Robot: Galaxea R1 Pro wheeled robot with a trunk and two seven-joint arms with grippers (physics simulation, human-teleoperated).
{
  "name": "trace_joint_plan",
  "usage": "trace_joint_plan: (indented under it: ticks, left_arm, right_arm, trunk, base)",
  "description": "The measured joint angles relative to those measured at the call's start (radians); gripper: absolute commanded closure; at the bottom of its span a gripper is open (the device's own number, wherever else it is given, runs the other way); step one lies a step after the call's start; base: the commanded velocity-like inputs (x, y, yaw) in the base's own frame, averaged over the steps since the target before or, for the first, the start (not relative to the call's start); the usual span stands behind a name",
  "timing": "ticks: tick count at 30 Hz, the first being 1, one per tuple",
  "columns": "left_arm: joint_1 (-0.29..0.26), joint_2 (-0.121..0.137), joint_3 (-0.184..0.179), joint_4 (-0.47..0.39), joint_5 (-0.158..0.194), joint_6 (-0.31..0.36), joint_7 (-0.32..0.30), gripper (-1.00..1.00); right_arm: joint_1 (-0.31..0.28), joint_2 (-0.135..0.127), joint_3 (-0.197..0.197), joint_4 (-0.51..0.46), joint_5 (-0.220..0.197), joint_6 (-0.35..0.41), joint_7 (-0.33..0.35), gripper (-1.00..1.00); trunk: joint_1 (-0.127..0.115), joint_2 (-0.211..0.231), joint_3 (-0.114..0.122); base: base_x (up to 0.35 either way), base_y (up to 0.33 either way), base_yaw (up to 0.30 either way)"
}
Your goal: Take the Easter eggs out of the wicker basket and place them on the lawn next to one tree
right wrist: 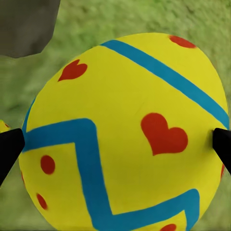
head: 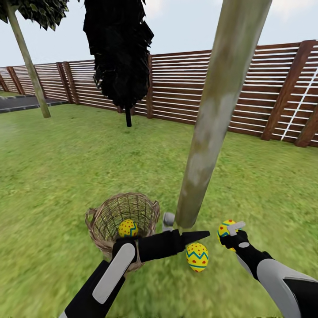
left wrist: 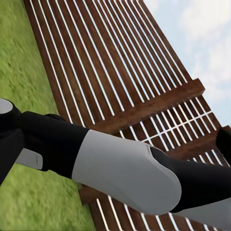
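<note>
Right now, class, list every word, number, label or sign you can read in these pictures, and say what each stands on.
None: no readable text anywhere.
The egg in the right gripper carries only red hearts, dots and blue zigzag bands.
The fence and basket are unmarked.

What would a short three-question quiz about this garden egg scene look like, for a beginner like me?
1. How many Easter eggs lie in the wicker basket?
2. True or false: the right gripper holds an egg.
3. The egg on the lawn lies nearest to: A) the pale tree trunk, B) the black-foliaged tree, C) the fence.

Key:
1. One egg shows inside.
2. True: the right wrist view has the fingertips at either side of the egg.
3. A.
</note>
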Motion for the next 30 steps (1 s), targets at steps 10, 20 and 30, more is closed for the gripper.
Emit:
trace_joint_plan:
  ticks: [10, 20, 30]
  left_arm:
    - [0.000, 0.001, 0.000, 0.000, 0.001, 0.000, 0.000, -1.00]
    - [0.000, 0.000, 0.000, 0.001, 0.001, 0.000, 0.000, -1.00]
    - [0.000, 0.002, 0.000, -0.003, 0.001, 0.002, 0.000, -1.00]
  right_arm:
    - [0.000, -0.004, -0.002, -0.004, -0.003, -0.004, 0.001, 1.00]
    - [0.000, -0.002, -0.010, -0.003, -0.006, -0.003, 0.009, 1.00]
    - [0.000, -0.002, -0.040, -0.009, -0.005, -0.002, 0.010, 1.00]
  trunk:
    - [0.004, -0.002, -0.039]
    - [0.009, -0.005, -0.077]
    - [0.013, -0.007, -0.116]
  base:
    - [0.000, 0.000, 0.000]
    - [0.000, 0.000, 0.000]
    - [0.000, 0.000, 0.000]
